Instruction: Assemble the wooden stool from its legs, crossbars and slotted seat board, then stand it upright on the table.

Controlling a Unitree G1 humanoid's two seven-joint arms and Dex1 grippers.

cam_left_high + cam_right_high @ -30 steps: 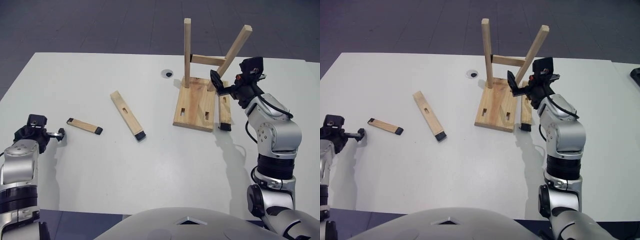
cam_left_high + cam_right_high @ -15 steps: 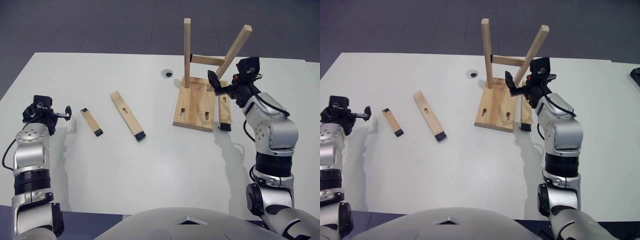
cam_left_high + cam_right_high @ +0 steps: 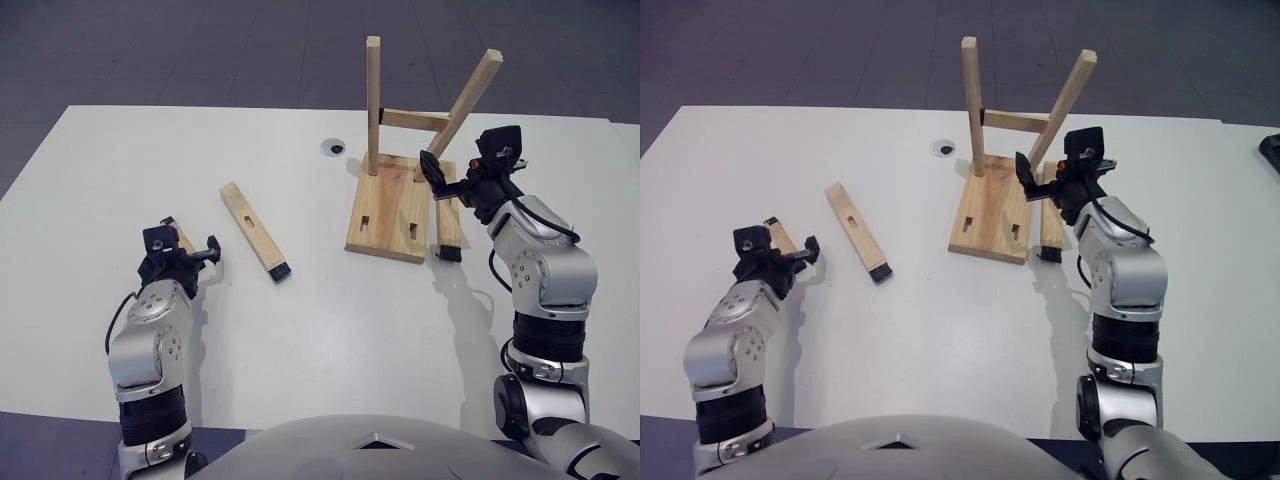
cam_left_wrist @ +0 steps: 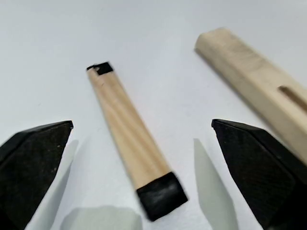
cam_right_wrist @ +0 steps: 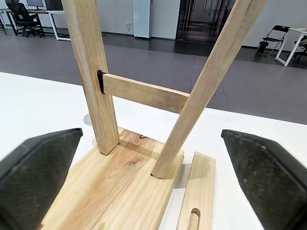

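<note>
The slotted seat board (image 3: 392, 222) lies flat at the back right. An upright leg (image 3: 374, 100) and a tilted leg (image 3: 466, 102) stand in it, joined by a crossbar (image 3: 412, 120). One loose slotted leg (image 3: 255, 230) lies mid-table, and another (image 3: 449, 226) lies against the board's right edge. A short crossbar with black ends (image 4: 129, 139) rests on the table between the wide-apart fingers of my open left gripper (image 3: 192, 255). My right gripper (image 3: 440, 178) hovers open just in front of the tilted leg's base, holding nothing.
A small round hole (image 3: 337, 148) sits in the white table just left of the seat board's back left corner. Bare tabletop stretches across the front and the far left. Dark floor lies beyond the table's far edge.
My left arm has swung in from the table's left edge to the short crossbar, which turned from lying crosswise to pointing away from me. The right gripper has barely shifted.
</note>
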